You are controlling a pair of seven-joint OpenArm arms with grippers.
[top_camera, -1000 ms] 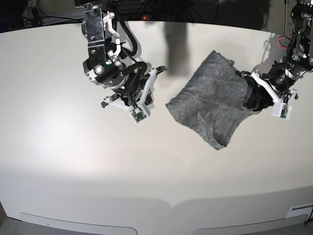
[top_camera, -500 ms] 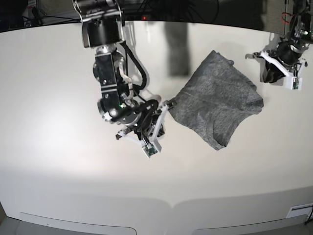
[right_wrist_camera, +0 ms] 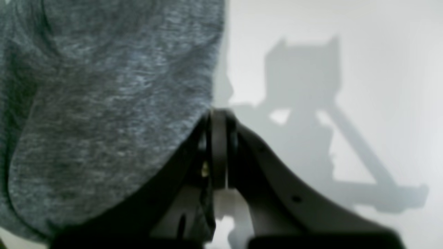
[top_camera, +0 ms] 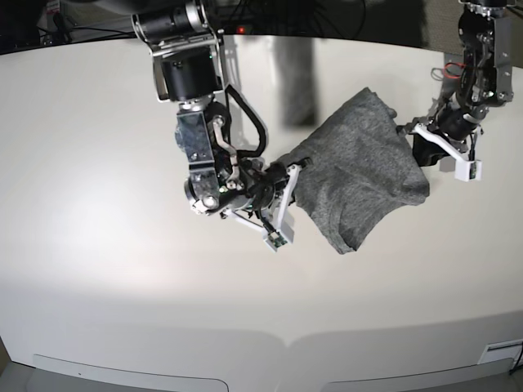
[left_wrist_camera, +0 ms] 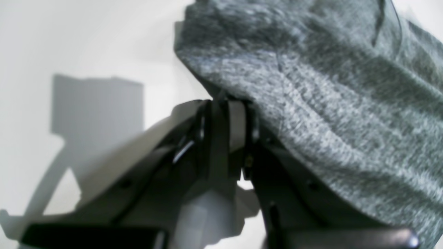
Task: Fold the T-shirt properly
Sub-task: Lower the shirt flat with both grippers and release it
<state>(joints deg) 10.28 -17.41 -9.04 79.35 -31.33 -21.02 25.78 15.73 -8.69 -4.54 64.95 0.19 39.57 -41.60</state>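
Note:
The heather-grey T-shirt [top_camera: 359,163] lies bunched into a rough diamond on the white table, right of centre in the base view. My right gripper [top_camera: 288,173] is at its left corner. In the right wrist view the right gripper [right_wrist_camera: 216,112] is shut, with the T-shirt [right_wrist_camera: 104,103] meeting the fingertips and draping over the left finger. My left gripper [top_camera: 411,135] sits at the shirt's right edge. Seen from the left wrist, the left gripper [left_wrist_camera: 225,102] has its fingers close together at the hem, and the T-shirt [left_wrist_camera: 328,103] lies over the right finger.
The white table [top_camera: 122,269] stretches wide to the left and front of the shirt. Dark cables and equipment [top_camera: 245,16] line the back edge. A dark shadow [top_camera: 296,82] falls on the table behind the shirt.
The right arm swung down and right to the shirt's left corner. The left arm left the shirt's right edge, rose, then returned to it. The shirt's lower corner shifted left.

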